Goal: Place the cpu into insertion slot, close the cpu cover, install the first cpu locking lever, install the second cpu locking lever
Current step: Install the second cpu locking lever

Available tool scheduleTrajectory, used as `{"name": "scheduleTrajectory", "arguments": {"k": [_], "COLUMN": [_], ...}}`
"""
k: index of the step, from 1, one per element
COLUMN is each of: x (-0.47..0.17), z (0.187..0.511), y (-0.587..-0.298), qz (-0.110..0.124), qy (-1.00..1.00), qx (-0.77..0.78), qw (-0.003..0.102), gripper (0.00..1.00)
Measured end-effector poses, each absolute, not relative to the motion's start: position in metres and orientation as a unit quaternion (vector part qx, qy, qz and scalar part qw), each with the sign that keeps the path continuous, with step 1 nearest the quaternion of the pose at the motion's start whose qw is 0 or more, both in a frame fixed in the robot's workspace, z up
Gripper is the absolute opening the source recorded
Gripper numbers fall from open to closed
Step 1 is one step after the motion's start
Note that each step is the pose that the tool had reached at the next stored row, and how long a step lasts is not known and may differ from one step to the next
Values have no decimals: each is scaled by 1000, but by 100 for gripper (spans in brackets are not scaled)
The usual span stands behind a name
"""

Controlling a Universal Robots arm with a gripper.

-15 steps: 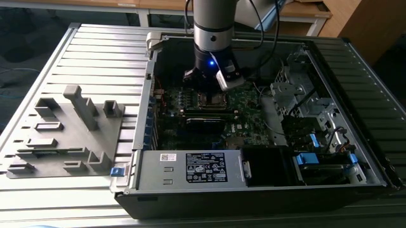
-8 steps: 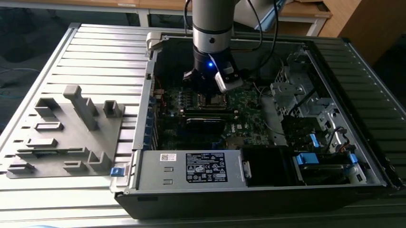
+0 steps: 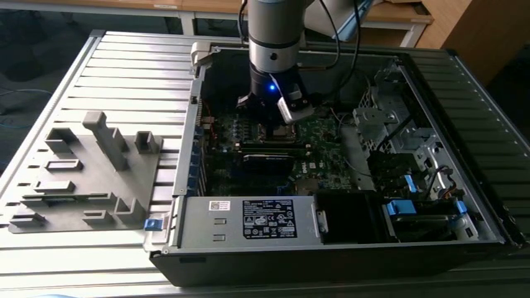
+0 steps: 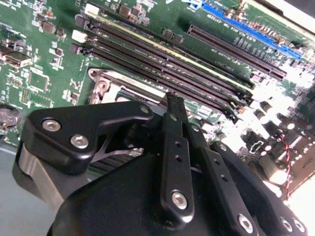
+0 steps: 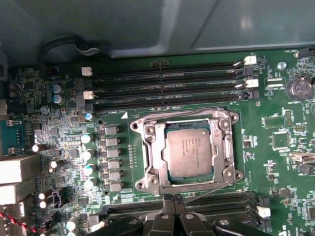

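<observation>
CPU, dull silver-grey on top, lies flat in its socket on the green motherboard, just ahead of the claw's fingertips in the first wrist view. Around it sits the cpu cover, a silvery square frame lying down flat over the socket, its opening framing the chip. A thin wire lever runs along the socket edge nearest the claw, slanting slightly up off the board toward the fingertips. Beyond the socket from the claw run four long black memory slots, and another bank of such slots lies right by the fingertips.

Claw hangs low over the board at the near edge of the socket; its two black fingers are pressed together, with no gap and nothing visibly pinched between them. In the second wrist view the fingertips point down at the corner of the socket frame.

In the exterior view the arm reaches straight down into the open computer case, which rests on a slatted metal desk. A grey fixture block stands on the desk, well apart from the claw.
</observation>
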State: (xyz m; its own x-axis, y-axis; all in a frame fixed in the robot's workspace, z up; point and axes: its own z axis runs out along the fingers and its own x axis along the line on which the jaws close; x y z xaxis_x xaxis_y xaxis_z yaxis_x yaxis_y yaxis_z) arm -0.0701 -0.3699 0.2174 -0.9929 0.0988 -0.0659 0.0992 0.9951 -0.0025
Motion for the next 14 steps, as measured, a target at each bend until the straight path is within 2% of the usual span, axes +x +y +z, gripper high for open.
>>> {"name": "scheduleTrajectory", "arguments": {"k": [14], "x": [-84], "z": [213], "y": [-370], "qz": [-3], "qy": [998], "qx": [51], "qw": [33], "gripper": [11]}}
